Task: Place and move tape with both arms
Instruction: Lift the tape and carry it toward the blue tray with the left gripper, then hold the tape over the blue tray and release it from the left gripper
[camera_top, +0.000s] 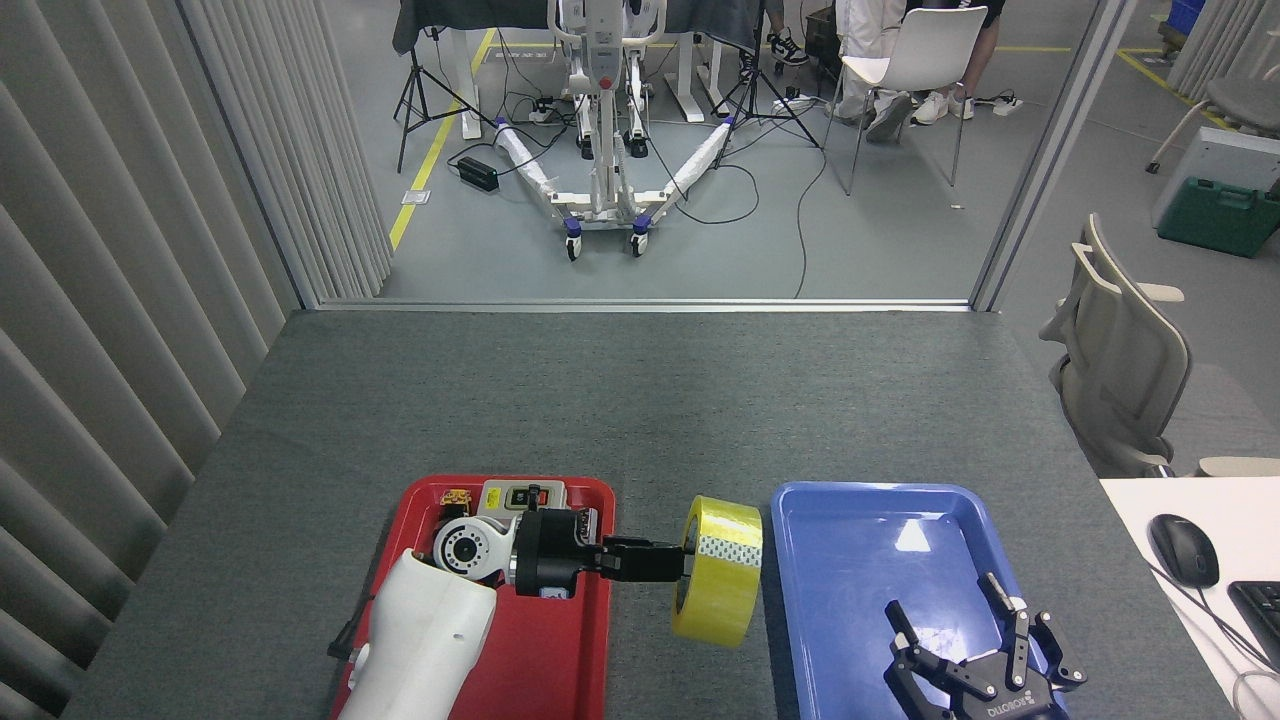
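Observation:
The tape, a wide yellow roll with a patterned patch on its rim, hangs on edge over the grey table between the two trays. My left gripper reaches out level from the red tray side and is shut on the tape's left rim, its black fingers pointing right. My right gripper is held well above the near part of the blue tray, its fingers spread open around nothing, to the right of the tape and apart from it.
The red tray holds a grey switch box with red and green buttons and small parts at its far end. A desk with a mouse and keyboard borders the table on the right. A chair stands beyond it.

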